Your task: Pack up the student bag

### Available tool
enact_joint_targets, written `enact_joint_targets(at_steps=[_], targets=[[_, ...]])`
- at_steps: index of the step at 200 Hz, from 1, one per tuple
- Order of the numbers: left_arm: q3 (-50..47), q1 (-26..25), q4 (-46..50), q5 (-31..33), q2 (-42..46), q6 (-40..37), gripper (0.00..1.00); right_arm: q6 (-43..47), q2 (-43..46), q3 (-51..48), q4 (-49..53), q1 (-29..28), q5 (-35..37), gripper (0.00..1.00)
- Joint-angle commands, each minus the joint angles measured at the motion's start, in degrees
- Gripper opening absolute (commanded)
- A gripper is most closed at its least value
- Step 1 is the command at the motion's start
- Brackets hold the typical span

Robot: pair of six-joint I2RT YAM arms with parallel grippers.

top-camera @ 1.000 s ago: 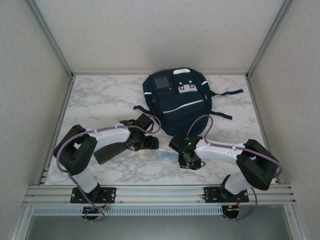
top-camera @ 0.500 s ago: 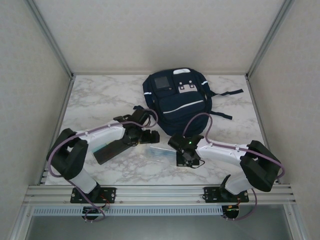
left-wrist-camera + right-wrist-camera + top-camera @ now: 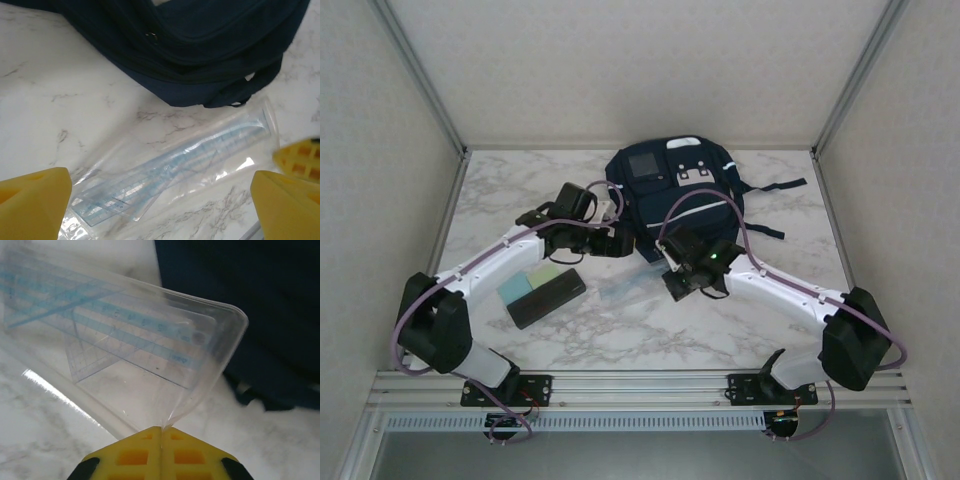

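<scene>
Above the table, you see the student bag (image 3: 672,205) lying flat at the back, with a dark case (image 3: 545,295) apart on its left.

At the left wrist, your left gripper (image 3: 160,205) gapes empty over the clear ruler sleeve (image 3: 175,162), likely free to open the bag.

At the right wrist, your right gripper (image 3: 161,432) pinches the sleeve's corner, lifting it bagward.

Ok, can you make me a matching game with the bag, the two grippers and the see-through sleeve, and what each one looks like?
Things:
1. student bag
2. left gripper
3. right gripper
4. clear sleeve

What it looks like:
A. see-through, with blue rulers inside
B. fingers wide apart
C. dark navy with thin white stripes
D. pinched shut on a plastic edge

Pairs: 1-C, 2-B, 3-D, 4-A
</scene>
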State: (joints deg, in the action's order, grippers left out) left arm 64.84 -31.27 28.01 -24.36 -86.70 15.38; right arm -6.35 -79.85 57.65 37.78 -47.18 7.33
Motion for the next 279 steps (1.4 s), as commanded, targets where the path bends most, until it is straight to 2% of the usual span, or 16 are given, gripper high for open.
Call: enact_joint_targets(at_steps=[1, 17, 41, 75, 128, 150, 184, 209, 244, 273, 279], targets=[[0.6, 0.4, -4.5, -7.5, -2.6, -5.1, 0.92, 15.1, 1.3, -1.4, -8.3, 4.1, -2.0, 0.0], [0.7, 0.3, -8.1, -10.5, -5.7, -6.1, 0.91, 17.5, -0.1, 0.2, -10.4, 8.7, -5.7, 0.0], [4.3, 0.3, -7.8, -14.5, -12.6, -9.6, 0.9, 20.7, -2.7, 2.7, -12.0, 11.6, -9.0, 0.0], [8.8, 1.2, -6.9, -13.8, -20.7, -11.5, 0.9, 23.5, -5.2, 5.8, -11.0, 13.3, -10.9, 0.0], [13.3, 1.9, -5.7, -9.6, -24.6, -13.0, 0.9, 24.5, -5.4, 4.4, -11.5, 14.9, -11.5, 0.0], [16.1, 2.1, -3.7, -8.9, -26.8, -13.7, 0.9, 24.3, -6.0, 4.5, -11.6, 15.2, -11.4, 0.0], [17.8, 2.0, -4.0, -12.1, -29.5, -12.3, 0.9, 20.7, -9.2, 5.6, -11.4, 16.0, -9.0, 0.0], [17.3, 1.8, -3.4, -13.4, -31.5, -11.9, 0.88, 16.2, -12.4, 7.2, -11.7, 18.9, -8.5, 0.0], [16.7, 0.9, -3.4, -14.4, -32.5, -10.3, 0.8, 11.4, -14.8, 8.7, -13.8, 21.2, -10.2, 0.0], [17.0, 0.2, -3.8, -14.8, -33.2, -8.7, 0.61, 8.1, -14.4, 8.3, -15.3, 22.7, -14.6, 0.0], [17.0, 0.1, -4.0, -15.4, -33.3, -8.4, 0.58, 7.2, -14.6, 8.3, -15.4, 23.2, -16.0, 0.04]])
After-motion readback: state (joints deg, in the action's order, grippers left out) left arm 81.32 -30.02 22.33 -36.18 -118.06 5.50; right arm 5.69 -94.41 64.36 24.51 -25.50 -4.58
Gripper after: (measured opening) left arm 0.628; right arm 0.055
